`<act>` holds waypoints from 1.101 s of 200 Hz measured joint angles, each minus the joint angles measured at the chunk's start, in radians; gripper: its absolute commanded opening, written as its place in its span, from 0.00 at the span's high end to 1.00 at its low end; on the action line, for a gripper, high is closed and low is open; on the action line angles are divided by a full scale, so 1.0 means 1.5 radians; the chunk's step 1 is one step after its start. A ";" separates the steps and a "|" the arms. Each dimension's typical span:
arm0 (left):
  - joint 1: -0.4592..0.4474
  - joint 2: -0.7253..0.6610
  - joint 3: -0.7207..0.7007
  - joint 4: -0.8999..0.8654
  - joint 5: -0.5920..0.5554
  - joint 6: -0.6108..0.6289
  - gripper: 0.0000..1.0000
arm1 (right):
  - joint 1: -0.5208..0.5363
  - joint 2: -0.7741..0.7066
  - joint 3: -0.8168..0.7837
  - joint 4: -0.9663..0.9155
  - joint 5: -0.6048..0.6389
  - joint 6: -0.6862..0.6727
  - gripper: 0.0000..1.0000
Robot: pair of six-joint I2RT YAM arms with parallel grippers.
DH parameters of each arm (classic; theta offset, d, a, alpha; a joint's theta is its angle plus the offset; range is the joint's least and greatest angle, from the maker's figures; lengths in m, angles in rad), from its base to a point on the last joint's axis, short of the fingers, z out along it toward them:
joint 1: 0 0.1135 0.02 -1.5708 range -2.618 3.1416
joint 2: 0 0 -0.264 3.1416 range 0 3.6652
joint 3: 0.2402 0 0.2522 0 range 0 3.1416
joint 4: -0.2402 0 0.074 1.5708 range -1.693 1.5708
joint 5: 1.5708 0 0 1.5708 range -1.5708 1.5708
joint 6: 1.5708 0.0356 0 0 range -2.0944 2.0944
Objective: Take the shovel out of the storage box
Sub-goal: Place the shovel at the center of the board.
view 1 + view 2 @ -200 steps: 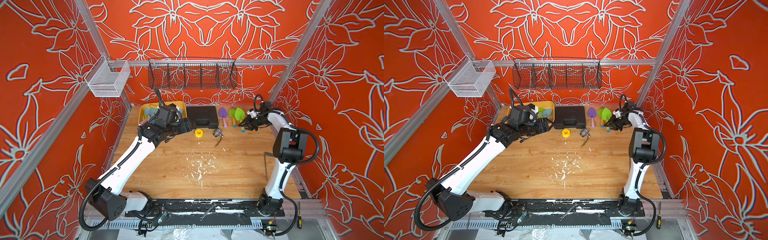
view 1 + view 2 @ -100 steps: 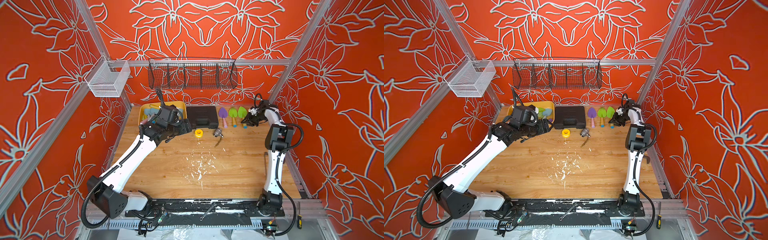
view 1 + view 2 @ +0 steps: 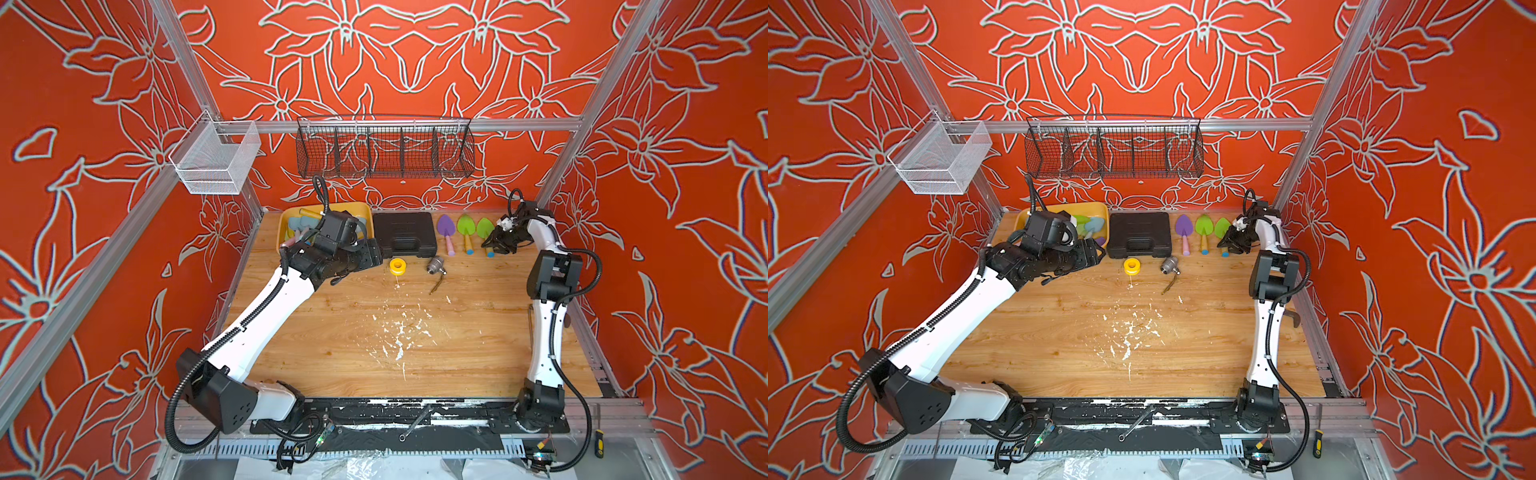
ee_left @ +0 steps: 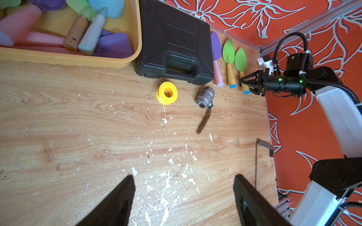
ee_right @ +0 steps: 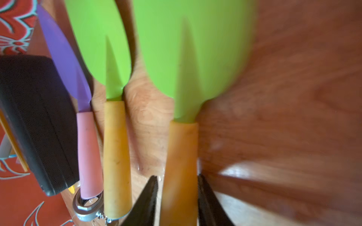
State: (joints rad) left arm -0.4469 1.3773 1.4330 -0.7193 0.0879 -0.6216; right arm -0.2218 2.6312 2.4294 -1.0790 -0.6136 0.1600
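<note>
The yellow storage box (image 3: 284, 224) stands at the back left and holds several shovels, among them a blue one with a pale handle (image 4: 94, 33). Three shovels lie in a row on the table right of the black case: a purple one (image 3: 446, 230), a green one (image 3: 466, 228), and a second green shovel (image 5: 195, 58) at the right end. My right gripper (image 5: 177, 178) straddles that last shovel's orange handle near its end, open a little, with a thin gap at one finger. My left gripper (image 4: 184, 180) hovers open and empty by the box's front corner.
A black tool case (image 3: 405, 235) sits beside the box. A yellow tape roll (image 3: 397, 266) and a metal valve (image 3: 435, 266) lie in front of it. A black wire basket (image 3: 384, 149) and a white one (image 3: 216, 160) hang on the walls. A thin hex key (image 4: 256, 162) lies near the right edge.
My right gripper has swung the green shovel straight into line at the right end of the row, and its jaws have parted slightly around the handle. The left arm has stayed still.
</note>
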 measured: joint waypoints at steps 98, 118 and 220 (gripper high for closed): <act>0.000 0.007 0.002 -0.001 -0.003 0.000 0.21 | 0.003 -0.008 0.010 -0.028 0.082 -0.019 0.60; 0.000 0.007 0.002 0.000 -0.004 0.000 0.21 | 0.009 -0.012 0.009 -0.037 0.116 -0.026 0.61; 0.000 0.007 -0.002 0.005 -0.004 0.000 0.22 | 0.052 -0.013 0.022 -0.046 0.224 -0.043 0.82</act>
State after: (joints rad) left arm -0.4469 1.3872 1.4296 -0.7124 0.0814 -0.6212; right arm -0.1432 2.6118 2.4622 -1.1477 -0.2775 0.0948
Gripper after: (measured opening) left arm 0.782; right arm 0.271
